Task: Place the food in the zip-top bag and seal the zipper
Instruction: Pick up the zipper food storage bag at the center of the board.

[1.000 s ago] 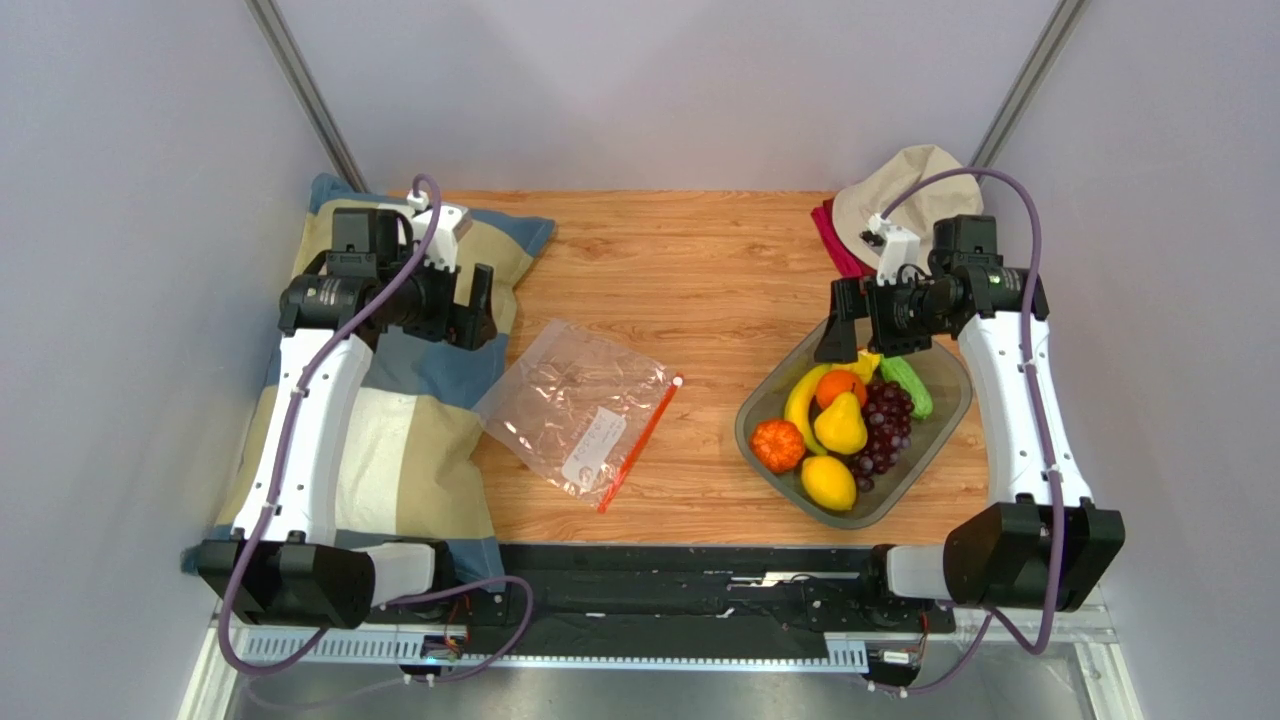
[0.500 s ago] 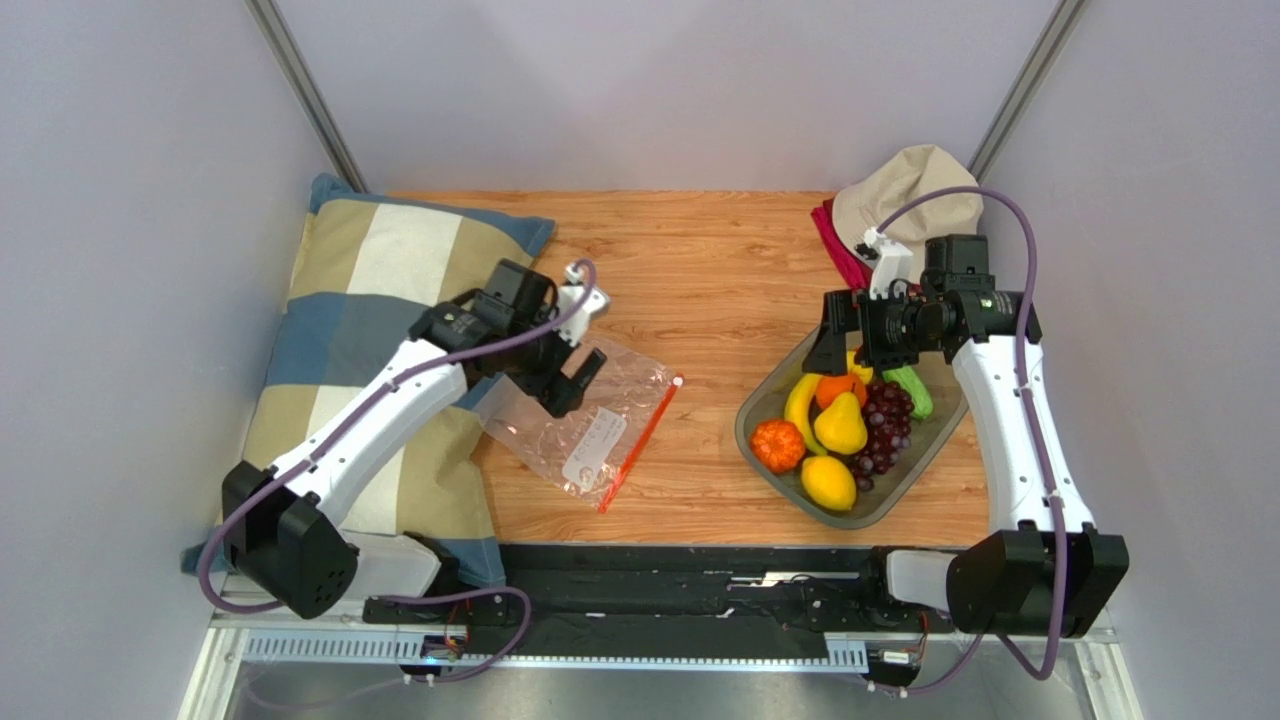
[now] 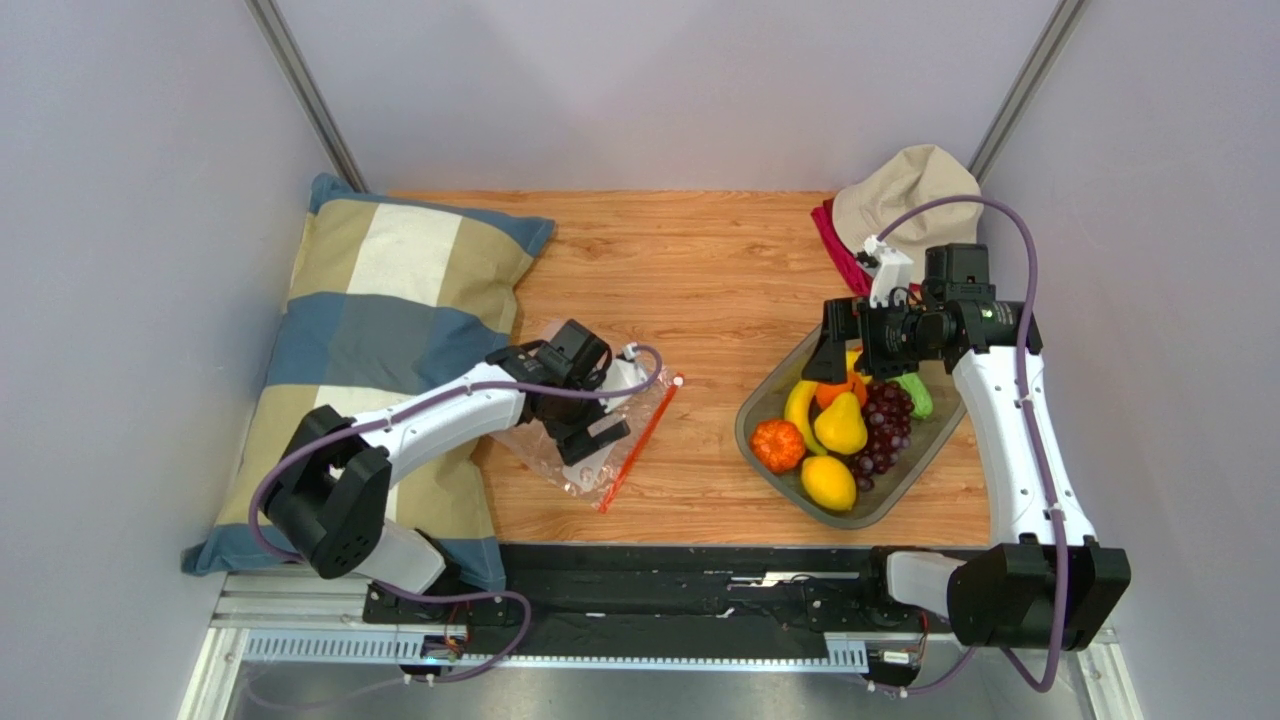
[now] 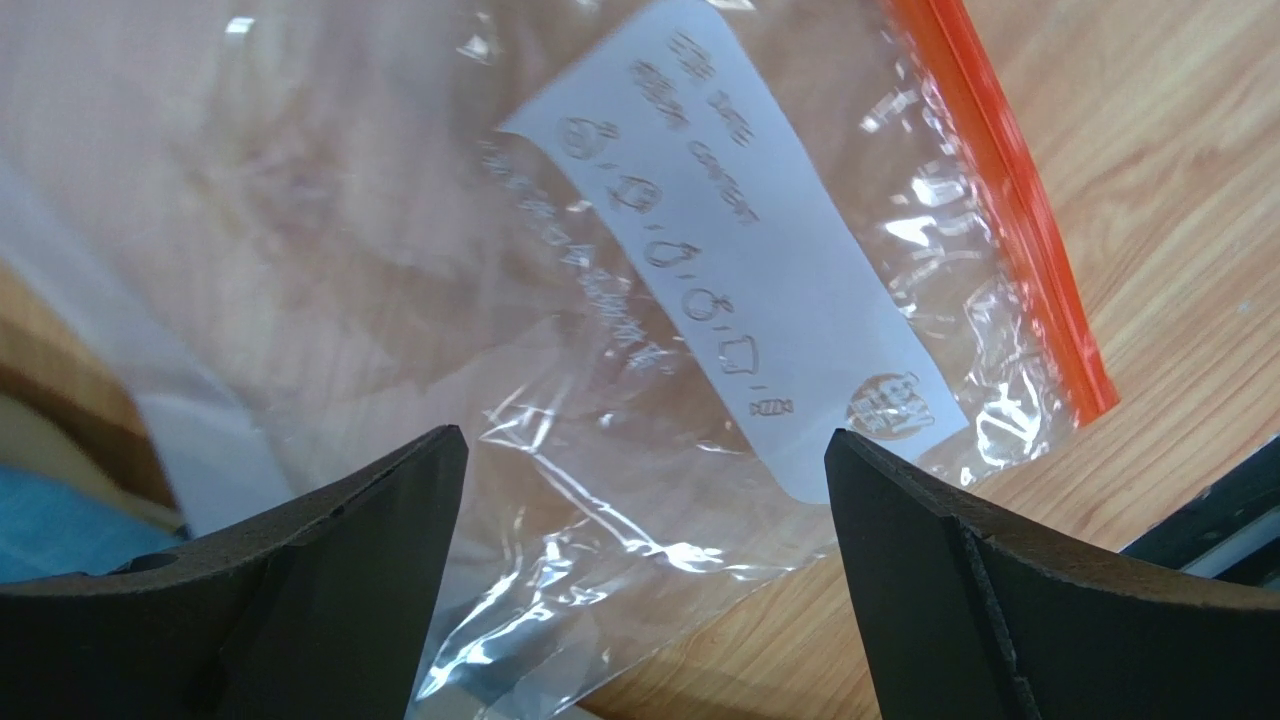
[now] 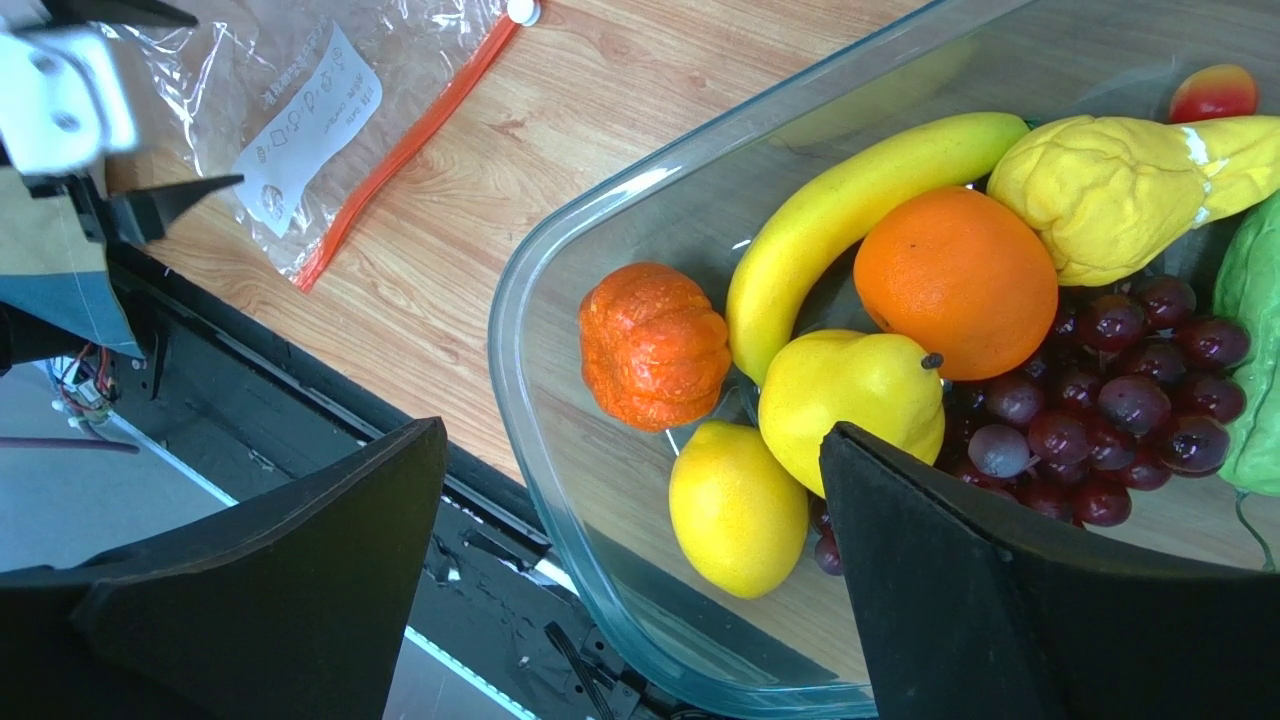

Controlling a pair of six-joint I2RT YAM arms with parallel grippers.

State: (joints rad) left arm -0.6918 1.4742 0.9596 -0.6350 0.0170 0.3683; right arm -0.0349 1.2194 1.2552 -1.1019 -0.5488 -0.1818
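Clear zip-top bag flat on wood table, top cam; L gripper over it. L wrist: jaws wide, holding nothing, zipper along bag edge. R wrist: I see R gripper wide, empty, above food in tray.

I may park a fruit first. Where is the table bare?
Bare wood lies between the zip-top bag and the tray, and wider at the far side between the pillow and the hat. Crowded: the tray brims with fruit, the pillow covers the left, the left gripper hangs over the bag.
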